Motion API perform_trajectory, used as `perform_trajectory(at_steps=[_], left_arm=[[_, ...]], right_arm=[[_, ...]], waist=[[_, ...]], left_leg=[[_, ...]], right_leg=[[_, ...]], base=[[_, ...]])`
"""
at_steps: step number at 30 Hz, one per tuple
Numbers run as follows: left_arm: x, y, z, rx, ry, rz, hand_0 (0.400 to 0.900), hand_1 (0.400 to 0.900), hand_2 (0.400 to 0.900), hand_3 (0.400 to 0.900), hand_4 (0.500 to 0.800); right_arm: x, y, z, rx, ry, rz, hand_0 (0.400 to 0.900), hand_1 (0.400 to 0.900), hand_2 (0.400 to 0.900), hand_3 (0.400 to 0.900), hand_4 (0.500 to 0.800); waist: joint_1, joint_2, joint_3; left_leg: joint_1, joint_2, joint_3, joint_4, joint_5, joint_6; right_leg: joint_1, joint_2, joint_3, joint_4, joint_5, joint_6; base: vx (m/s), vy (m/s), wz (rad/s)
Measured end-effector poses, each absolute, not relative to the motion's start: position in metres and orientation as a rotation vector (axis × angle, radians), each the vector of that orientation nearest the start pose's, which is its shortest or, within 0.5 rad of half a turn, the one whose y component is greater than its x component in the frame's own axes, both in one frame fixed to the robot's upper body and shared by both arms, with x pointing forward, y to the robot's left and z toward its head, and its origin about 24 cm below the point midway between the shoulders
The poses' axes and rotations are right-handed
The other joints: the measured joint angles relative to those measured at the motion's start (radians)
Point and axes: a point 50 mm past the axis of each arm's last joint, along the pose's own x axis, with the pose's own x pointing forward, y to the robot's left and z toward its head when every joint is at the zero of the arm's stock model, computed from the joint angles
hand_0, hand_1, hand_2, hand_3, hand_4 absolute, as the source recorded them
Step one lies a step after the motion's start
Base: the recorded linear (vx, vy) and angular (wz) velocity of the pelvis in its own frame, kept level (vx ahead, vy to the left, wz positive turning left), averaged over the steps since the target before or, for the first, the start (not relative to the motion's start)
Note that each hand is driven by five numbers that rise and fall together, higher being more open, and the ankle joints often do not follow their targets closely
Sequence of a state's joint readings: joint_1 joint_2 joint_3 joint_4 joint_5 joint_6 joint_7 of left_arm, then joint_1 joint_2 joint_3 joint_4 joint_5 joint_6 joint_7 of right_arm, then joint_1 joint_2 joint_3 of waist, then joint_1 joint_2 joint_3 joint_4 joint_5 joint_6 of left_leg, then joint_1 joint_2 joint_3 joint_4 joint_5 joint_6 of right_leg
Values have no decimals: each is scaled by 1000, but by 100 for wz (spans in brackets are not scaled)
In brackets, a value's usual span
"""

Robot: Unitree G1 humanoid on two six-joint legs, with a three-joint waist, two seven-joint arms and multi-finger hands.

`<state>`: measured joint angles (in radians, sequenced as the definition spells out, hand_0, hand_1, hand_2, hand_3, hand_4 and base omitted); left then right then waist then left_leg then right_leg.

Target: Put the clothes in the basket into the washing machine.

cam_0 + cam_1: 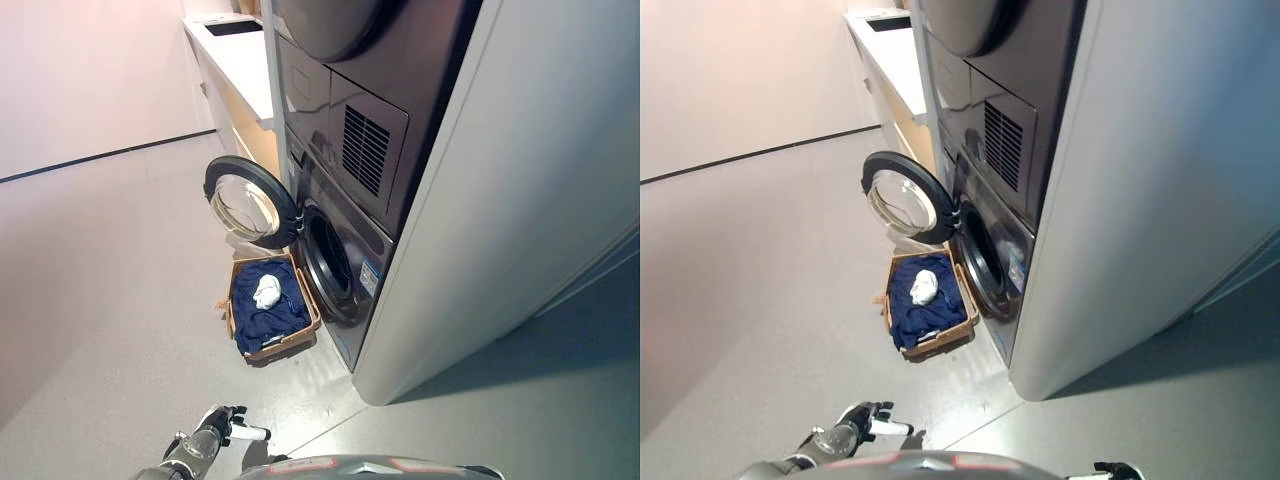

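Here I am, looking down at the dark grey front-loading washing machine (pixel 345 255), and everything gets placed off it. Its round porthole door (pixel 250 201) is swung wide, hanging out to the machine's left with the glass facing me, and the dark drum mouth (pixel 328 264) is exposed. Right in front of that mouth, on the grey floor (pixel 110 290), sits the brown rectangular basket (pixel 298 340), one long side just beside the machine's lower front panel. It lies under the swung-out door, so the door hangs over the basket's far end. Inside the basket: a heap of dark blue cloth (pixel 270 312) filling it wall to wall, with a small crumpled white garment (pixel 266 291) on top, near the middle.

Above the washing machine is a second dark appliance (pixel 350 130) with a louvred vent grille (pixel 366 148) on its front. A tall pale grey cabinet side (pixel 510 190) boxes the stack in on its right. Beyond the open door, a white worktop (pixel 240 60) runs away along the wall, with pale wooden cupboard fronts (pixel 255 135) beneath.

My left robot hand (pixel 222 422) hangs low, well short of the basket, nearer to me than the washing machine, fingers loosely spread and holding nothing. My right robot hand (pixel 1118 470) only peeks in at the bottom edge of the right eye view; I cannot tell how its fingers stand.
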<state>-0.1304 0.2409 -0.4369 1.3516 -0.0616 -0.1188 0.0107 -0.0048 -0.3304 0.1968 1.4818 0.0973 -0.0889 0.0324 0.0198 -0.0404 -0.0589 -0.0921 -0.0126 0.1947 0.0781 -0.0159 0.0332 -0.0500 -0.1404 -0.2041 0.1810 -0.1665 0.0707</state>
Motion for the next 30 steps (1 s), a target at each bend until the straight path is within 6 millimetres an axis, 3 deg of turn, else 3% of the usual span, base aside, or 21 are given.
perform_trajectory(at_steps=[2,6,9,13,15,17,20,24,26,27,30], left_arm=[[122,216,-158,462,1126,-181,900,900,900,900,800],[123,216,-157,467,1125,-190,900,900,900,900,800],[125,219,-156,495,1122,-206,900,900,900,900,800],[126,219,-156,504,1129,-213,900,900,900,900,800],[125,217,-157,502,1135,-222,900,900,900,900,800],[124,217,-157,502,1139,-221,900,900,900,900,800],[122,219,-158,506,1152,-218,900,900,900,900,800],[118,218,-159,505,1167,-222,900,900,900,900,800],[119,212,-160,494,1157,-234,900,900,900,900,800],[119,210,-160,495,1156,-240,900,900,900,900,800],[124,208,-159,494,1144,-241,900,900,900,900,800]], right_arm=[[39,-275,-159,-312,1402,-113,900,900,900,900,800],[39,-272,-160,-299,1402,-110,900,900,900,900,800],[31,-268,-162,-282,1421,-111,900,900,900,900,800],[26,-268,-162,-256,1426,-136,900,900,900,900,800],[23,-268,-163,-249,1438,-133,900,900,900,900,800],[19,-265,-164,-238,1446,-127,900,900,900,900,800],[15,-261,-165,-222,1455,-122,900,900,900,900,800],[2,-259,-166,-191,1482,-148,900,900,900,900,800],[-4,-261,-165,-188,1494,-164,900,900,900,900,800],[-6,-262,-165,-188,1497,-168,900,900,900,900,800],[12,-264,-164,-180,1441,-174,900,900,900,900,800]], waist=[[-5,-7,-3],[-22,-11,17],[-28,-14,27],[-47,3,42],[-54,11,56],[-71,9,63],[-91,-2,58],[-105,-32,52],[-102,-22,41],[-100,-16,38],[-103,1,29]], left_leg=[[6,-26,-2,3,-8,20],[88,-64,-16,-56,3,64],[136,-94,-35,-87,7,94],[148,-94,-60,-93,2,111],[181,-92,-68,-108,1,113],[208,-102,-76,-133,2,110],[233,-111,-90,-158,-1,100],[276,-123,-142,-152,-43,59],[278,-101,-154,-129,-67,32],[278,-92,-156,-113,-82,23],[263,-60,-163,-72,-118,8]], right_leg=[[-19,-33,-1,71,-12,22],[-98,-96,11,342,-13,6],[-162,-134,61,485,13,-18],[-238,-123,58,388,17,-12],[-245,-111,68,260,48,36],[-263,-91,123,116,107,91],[-247,-45,152,-8,206,79],[-153,-21,200,-196,328,65],[-152,-3,192,-157,339,50],[-152,7,189,-140,335,13],[-152,26,165,-108,311,-1]], base=[[14,227,7],[24,217,12],[97,149,9],[54,11,20],[156,-51,29],[160,-22,21],[137,-12,17],[178,-39,25],[152,-41,24],[147,-48,24],[248,-105,29]])
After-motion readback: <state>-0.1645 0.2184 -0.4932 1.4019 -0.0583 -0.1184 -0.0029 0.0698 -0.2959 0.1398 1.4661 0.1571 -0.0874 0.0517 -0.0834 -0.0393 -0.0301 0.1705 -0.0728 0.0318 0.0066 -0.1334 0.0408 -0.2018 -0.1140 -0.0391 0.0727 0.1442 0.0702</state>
